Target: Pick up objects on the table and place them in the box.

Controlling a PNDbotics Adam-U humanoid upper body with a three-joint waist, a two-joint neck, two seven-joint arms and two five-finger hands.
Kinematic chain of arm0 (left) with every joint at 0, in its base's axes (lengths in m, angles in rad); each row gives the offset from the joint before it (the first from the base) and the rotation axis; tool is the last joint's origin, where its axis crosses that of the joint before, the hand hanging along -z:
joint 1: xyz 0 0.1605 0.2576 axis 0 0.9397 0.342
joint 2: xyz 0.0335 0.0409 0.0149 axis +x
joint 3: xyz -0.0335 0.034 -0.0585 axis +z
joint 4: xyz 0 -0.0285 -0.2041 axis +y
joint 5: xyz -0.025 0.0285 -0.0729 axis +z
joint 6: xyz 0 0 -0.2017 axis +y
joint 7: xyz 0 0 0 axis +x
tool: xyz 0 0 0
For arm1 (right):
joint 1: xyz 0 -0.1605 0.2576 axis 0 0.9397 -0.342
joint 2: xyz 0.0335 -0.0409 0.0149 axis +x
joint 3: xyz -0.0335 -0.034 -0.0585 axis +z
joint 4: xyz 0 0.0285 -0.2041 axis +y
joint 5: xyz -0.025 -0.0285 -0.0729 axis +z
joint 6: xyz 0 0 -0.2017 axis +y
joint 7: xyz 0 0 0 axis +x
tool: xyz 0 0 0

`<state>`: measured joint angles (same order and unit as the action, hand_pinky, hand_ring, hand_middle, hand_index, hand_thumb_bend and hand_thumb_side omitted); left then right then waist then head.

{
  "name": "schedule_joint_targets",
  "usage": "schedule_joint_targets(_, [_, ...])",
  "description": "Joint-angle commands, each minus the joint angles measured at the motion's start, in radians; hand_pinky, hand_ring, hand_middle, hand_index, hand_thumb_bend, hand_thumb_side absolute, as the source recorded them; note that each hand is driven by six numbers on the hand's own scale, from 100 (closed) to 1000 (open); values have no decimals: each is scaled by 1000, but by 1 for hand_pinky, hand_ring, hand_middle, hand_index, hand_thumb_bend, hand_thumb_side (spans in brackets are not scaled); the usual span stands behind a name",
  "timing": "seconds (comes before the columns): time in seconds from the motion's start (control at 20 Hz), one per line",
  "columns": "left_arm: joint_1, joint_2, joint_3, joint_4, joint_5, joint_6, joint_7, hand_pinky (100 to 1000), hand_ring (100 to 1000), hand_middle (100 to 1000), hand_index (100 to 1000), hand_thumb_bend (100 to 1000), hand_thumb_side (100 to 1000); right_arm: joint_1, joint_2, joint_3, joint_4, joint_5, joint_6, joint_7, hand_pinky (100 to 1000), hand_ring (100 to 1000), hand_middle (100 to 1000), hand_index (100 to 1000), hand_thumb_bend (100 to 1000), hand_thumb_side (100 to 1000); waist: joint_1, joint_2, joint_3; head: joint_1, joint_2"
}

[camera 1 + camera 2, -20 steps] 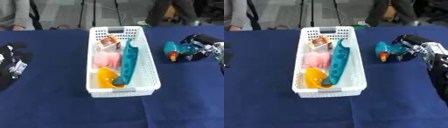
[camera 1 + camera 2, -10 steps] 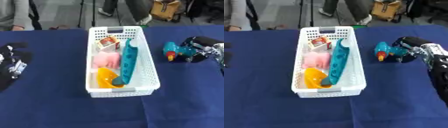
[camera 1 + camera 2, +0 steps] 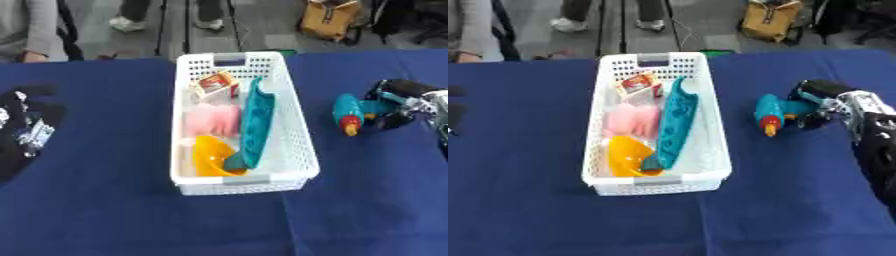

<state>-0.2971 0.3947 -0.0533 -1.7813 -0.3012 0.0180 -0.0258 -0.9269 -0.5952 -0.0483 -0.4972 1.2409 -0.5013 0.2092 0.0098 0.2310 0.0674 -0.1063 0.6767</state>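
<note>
A white slotted box (image 3: pixel 302 150) stands in the middle of the blue table. Inside it lie a small red-and-white carton (image 3: pixel 217 84), a pink thing (image 3: pixel 213 121), a long teal tool (image 3: pixel 256 125) and a yellow piece (image 3: pixel 210 157). To the right of the box a teal toy drill (image 3: pixel 773 111) lies with its orange tip pointing towards me. My right hand (image 3: pixel 826 96) is at the drill's rear, fingers curled round its handle. At the left edge my left hand (image 3: pixel 28 127) is held open above the cloth, far from the box.
The blue cloth (image 3: pixel 105 210) covers the whole table. People's legs, stand poles and a brown bag (image 3: pixel 328 20) are on the floor beyond the far edge.
The right hand and the drill have shifted a little towards me, and the drill's tip now points more at the near edge. The left hand has not moved.
</note>
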Motion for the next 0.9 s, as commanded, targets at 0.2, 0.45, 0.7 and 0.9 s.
schedule_joint_targets(0.2, [-10, 12, 2, -18, 4, 0, -2, 484, 692, 757, 830, 558, 859, -4, -28, -4, -12, 10, 4, -17, 308, 449, 434, 564, 209, 100, -1, -18, -7, 4, 0])
schedule_joint_targets(0.45, [-10, 13, 2, -19, 3, 0, -1, 484, 692, 757, 830, 557, 859, 9, -42, -14, -66, -42, -6, -74, 282, 425, 412, 545, 191, 100, 0, -21, -14, 6, 0])
schedule_joint_targets(0.7, [-8, 12, 4, -18, 4, 1, 0, 484, 692, 757, 830, 557, 856, 0, -53, -15, -149, -115, -45, -114, 271, 410, 403, 537, 156, 100, -1, -29, -24, 9, -1])
schedule_joint_targets(0.9, [-7, 13, 5, -18, 3, 1, 1, 484, 692, 757, 830, 557, 854, 19, -67, -11, -257, -182, -93, -133, 271, 410, 403, 537, 161, 100, -1, -35, -31, 12, -4])
